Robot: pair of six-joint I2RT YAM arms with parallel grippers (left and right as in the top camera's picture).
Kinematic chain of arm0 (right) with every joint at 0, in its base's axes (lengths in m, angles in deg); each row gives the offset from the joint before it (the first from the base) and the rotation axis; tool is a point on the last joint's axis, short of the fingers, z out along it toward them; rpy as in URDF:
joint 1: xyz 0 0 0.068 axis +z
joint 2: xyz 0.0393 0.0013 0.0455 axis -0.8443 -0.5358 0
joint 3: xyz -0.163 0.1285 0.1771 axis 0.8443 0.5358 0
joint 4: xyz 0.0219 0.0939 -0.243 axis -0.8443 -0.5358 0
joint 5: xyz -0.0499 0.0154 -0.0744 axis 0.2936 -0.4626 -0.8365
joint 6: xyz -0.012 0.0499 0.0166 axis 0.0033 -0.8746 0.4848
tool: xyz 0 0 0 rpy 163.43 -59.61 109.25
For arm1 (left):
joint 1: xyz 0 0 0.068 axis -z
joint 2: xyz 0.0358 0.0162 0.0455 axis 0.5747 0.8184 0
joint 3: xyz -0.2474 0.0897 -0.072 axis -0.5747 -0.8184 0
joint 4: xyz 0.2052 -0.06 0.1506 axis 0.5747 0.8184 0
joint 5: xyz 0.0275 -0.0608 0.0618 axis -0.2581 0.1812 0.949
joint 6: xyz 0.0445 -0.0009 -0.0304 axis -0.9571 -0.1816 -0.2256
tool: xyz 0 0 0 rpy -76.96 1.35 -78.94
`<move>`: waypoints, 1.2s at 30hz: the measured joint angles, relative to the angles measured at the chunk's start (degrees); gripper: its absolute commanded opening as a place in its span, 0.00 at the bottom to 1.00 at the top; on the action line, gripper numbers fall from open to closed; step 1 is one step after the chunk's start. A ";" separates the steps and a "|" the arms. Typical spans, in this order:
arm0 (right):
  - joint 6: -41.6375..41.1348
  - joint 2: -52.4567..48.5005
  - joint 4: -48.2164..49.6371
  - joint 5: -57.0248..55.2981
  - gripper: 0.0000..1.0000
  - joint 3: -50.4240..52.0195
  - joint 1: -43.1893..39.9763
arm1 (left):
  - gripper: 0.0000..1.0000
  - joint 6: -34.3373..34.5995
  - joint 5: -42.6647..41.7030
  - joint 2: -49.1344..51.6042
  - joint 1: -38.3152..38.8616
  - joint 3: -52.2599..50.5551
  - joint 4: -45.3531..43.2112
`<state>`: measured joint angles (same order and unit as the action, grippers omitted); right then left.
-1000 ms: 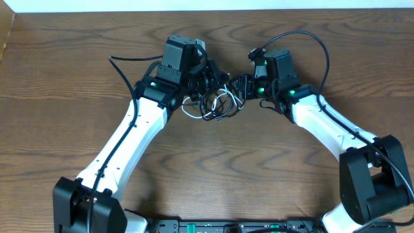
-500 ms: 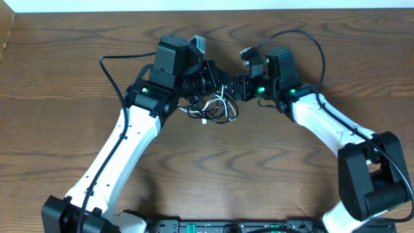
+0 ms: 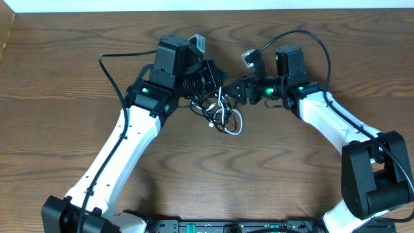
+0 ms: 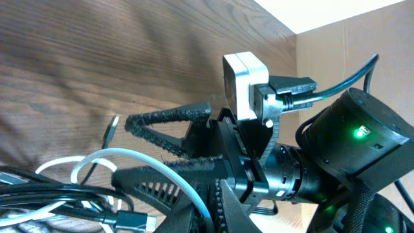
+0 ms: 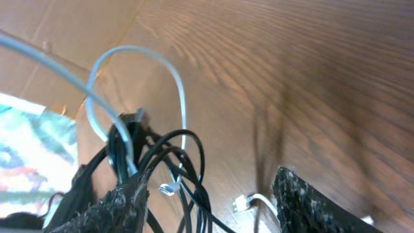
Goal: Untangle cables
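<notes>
While the left gripper (image 3: 208, 81) sits just left of centre in the upper half of the overhead frame, its jaws are clenched on the cables (image 3: 218, 111). The bundle hangs from it down and to the right above the brown wooden table (image 3: 272, 168). The white cord (image 3: 234, 126) forms a loop at the lower right edge of the bundle, and the black cord (image 5: 187, 155) curls in several thin loops beside it. Just right of the tangle the right gripper (image 3: 236, 90) faces the left one with its jaws released and spread. In the right wrist view both textured fingers (image 5: 123, 204) stand apart at the bottom of the frame, the cords crossing above the left-hand one. A small white plug (image 5: 240, 204) hangs in the air between them. Small green lights (image 3: 267, 90) glow on both arms near the wrists. In the left wrist view a white camera block (image 4: 244, 77) sits on top of the right gripper, upper centre.
</notes>
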<state>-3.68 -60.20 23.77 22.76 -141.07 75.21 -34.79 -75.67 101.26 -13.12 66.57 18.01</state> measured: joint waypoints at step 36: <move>11.54 -0.76 -2.49 9.51 0.20 0.00 -0.92 | 0.07 -8.00 -12.70 0.00 -3.48 0.00 -3.45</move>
<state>7.86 -60.97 21.28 32.27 -141.07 74.29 -42.79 -88.37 101.26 -16.60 66.57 14.56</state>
